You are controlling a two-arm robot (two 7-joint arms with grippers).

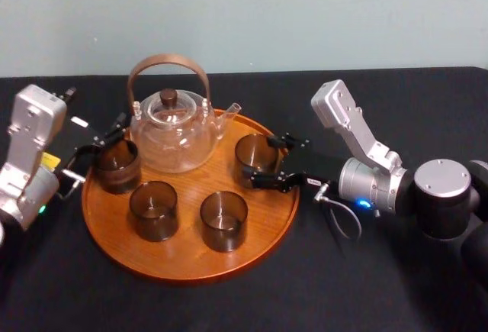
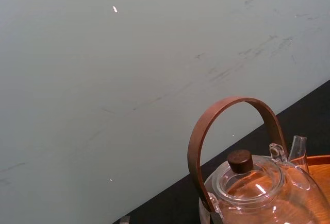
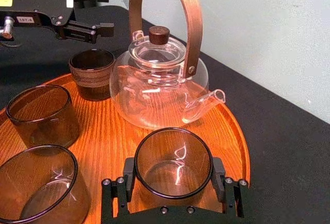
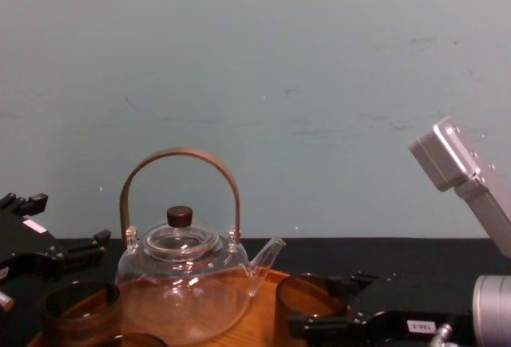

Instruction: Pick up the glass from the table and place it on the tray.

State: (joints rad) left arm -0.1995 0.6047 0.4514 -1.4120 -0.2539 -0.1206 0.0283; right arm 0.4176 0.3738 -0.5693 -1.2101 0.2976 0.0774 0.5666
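A smoky-brown glass (image 1: 255,155) stands on the right side of the round wooden tray (image 1: 183,271). My right gripper (image 1: 261,158) reaches in from the right and is shut on it. In the right wrist view the glass (image 3: 174,157) sits between the two black fingers (image 3: 129,171), both against its wall, with its base on the tray (image 3: 113,141). My left gripper (image 1: 107,140) hangs open at the tray's left edge, just behind another glass (image 1: 114,166), with nothing between its fingers. The black-clothed table (image 1: 366,286) lies under everything.
A clear glass teapot (image 1: 174,133) with an arched brown handle stands at the back of the tray, close to both grippers. Two more brown glasses (image 1: 153,210) (image 1: 223,220) sit on the tray's front half. A pale wall rises behind the table.
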